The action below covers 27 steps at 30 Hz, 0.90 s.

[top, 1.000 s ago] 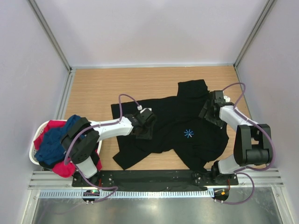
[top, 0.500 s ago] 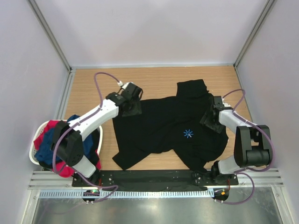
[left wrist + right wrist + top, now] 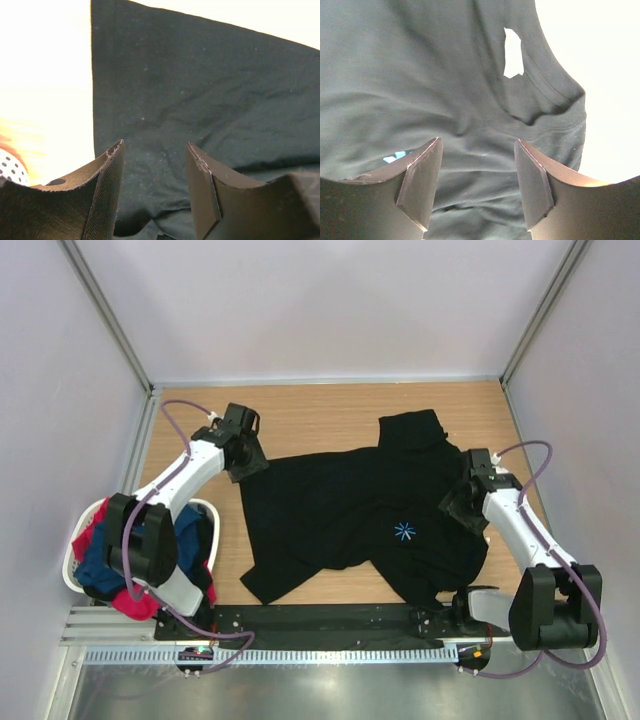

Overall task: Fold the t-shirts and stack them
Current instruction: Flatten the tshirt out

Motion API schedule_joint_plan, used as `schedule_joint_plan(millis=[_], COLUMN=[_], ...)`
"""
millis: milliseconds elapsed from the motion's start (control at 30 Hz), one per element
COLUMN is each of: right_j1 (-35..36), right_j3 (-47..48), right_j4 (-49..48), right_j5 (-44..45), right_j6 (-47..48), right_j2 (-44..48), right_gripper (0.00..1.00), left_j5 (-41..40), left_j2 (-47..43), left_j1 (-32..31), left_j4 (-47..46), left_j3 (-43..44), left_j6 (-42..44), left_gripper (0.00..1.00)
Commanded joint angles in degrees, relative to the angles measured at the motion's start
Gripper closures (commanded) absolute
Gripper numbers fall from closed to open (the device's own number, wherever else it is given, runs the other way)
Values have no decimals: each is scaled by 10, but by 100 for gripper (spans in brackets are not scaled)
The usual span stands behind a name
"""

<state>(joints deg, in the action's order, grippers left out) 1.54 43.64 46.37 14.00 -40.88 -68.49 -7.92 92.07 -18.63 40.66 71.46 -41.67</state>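
The large black t-shirt (image 3: 350,510) lies spread on the wooden table, its light-blue starburst mark (image 3: 404,531) facing up. My left gripper (image 3: 247,462) is open over the shirt's far-left corner; in the left wrist view (image 3: 155,147) black cloth (image 3: 200,90) lies between and beyond the fingers. My right gripper (image 3: 462,502) is open over the shirt's right side; in the right wrist view (image 3: 477,142) wrinkled black cloth (image 3: 420,75) and a sliver of the starburst (image 3: 394,157) show. The navy blue shirt (image 3: 105,552) and the red-pink shirt (image 3: 135,602) lie bunched in the basket.
The white plastic laundry basket (image 3: 72,575) sits at the table's left near corner, beside the left arm's base. Grey walls with metal posts close in the table at the left, back and right. Bare wood (image 3: 330,405) shows beyond the shirt.
My left gripper has swung from the shirt's middle out to its far-left corner. My right gripper has shifted slightly right and nearer over the shirt's right side. The shirt has barely moved.
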Motion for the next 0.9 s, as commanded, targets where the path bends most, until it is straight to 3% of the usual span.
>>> schedule_joint_plan(millis=[0, 167, 467, 867], right_j1=[2, 5, 13, 14], right_j3=[109, 227, 311, 239], right_j4=[20, -60, -207, -204], right_j5=[-3, 1, -63, -20], right_j6=[15, 53, 55, 70], right_j2=[-25, -143, -334, -379], right_gripper=[34, 34, 38, 37], left_j5=[18, 5, -22, -18], left_j2=[21, 56, 94, 118], left_j1=[2, 10, 26, 68], left_j4=[-18, -18, -23, -27], left_j3=[30, 56, 60, 78], left_j6=[18, 6, -4, -20], left_gripper=[48, 48, 50, 50])
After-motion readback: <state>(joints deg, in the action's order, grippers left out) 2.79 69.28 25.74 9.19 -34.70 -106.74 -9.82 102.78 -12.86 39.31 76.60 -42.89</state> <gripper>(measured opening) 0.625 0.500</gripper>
